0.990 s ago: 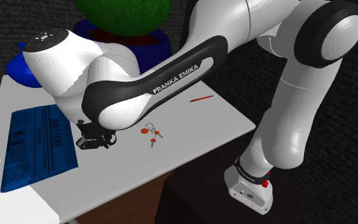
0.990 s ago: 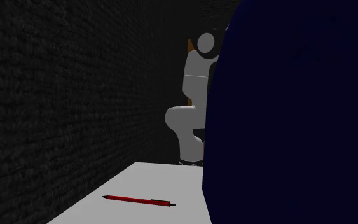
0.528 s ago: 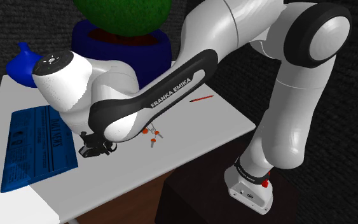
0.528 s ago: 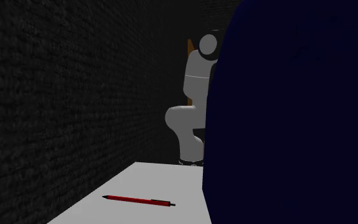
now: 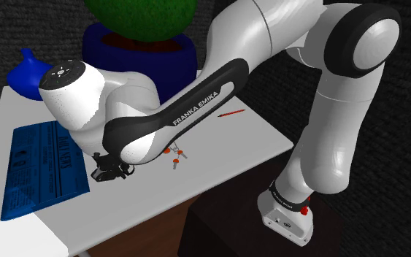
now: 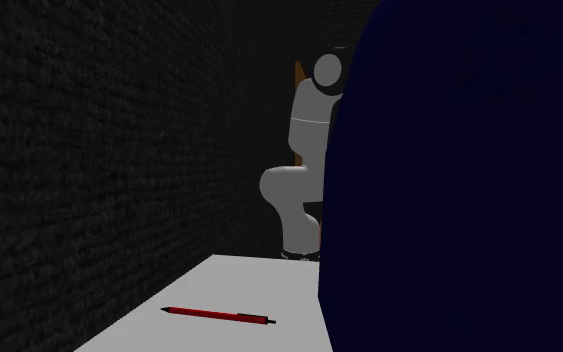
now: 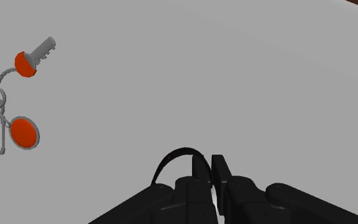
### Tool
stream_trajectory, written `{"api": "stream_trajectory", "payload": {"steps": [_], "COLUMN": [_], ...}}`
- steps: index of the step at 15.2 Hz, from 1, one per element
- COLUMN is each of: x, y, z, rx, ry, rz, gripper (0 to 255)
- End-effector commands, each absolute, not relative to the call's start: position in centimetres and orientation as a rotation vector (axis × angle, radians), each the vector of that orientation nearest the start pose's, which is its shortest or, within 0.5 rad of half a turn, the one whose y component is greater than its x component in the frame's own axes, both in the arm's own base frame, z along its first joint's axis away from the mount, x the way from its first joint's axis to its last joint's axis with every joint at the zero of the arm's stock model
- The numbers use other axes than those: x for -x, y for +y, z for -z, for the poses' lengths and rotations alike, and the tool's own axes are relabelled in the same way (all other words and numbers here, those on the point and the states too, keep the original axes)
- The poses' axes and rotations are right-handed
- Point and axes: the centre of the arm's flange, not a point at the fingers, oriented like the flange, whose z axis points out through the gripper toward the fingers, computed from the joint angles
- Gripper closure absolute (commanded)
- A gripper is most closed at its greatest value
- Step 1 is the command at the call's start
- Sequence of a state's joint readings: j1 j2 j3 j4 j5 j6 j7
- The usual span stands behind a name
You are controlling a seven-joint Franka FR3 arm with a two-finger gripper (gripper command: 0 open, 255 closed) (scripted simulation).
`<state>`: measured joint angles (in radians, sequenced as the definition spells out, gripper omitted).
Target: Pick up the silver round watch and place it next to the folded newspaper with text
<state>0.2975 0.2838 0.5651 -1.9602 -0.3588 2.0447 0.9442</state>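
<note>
At the closed jaws, a watch point(image 7: 179, 151), only its dark strap visible.

There is one white table point(image 5: 225, 150). On it are:

- one blue folded newspaper with print point(image 5: 43, 168)
- one red pen point(image 5: 231, 112)
- two grey keys with orange-red heads point(image 7: 36, 55)
- one round orange-red tag point(image 7: 23, 132)

There is also one dark blue pot point(image 5: 134, 55) with one green plant point(image 5: 141, 14), and one blue round-bellied vase point(image 5: 25, 74). One white arm point(image 5: 342, 95) carries one black two-finger gripper point(image 7: 210, 162), which has one black-strapped watch point(image 7: 180, 151).
</note>
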Motion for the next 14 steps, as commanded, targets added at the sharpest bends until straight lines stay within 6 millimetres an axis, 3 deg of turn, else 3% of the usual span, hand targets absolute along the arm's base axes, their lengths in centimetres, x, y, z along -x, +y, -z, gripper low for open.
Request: {"api": "stream_trajectory", "payload": {"steps": [1,6,10,14], "x": [-40.5,-40.5,-40.3,-40.3], "y": [42.5,42.5,43.5,43.5], "z": [-34.1,-34.1,-38.9,-38.9], "rx": [3.344,3.344,3.344,3.344], "ry": [-0.167,-0.167,-0.167,-0.167], "rz": [0.057,0.057,0.057,0.057], "gripper": [0,0,0,0]}}
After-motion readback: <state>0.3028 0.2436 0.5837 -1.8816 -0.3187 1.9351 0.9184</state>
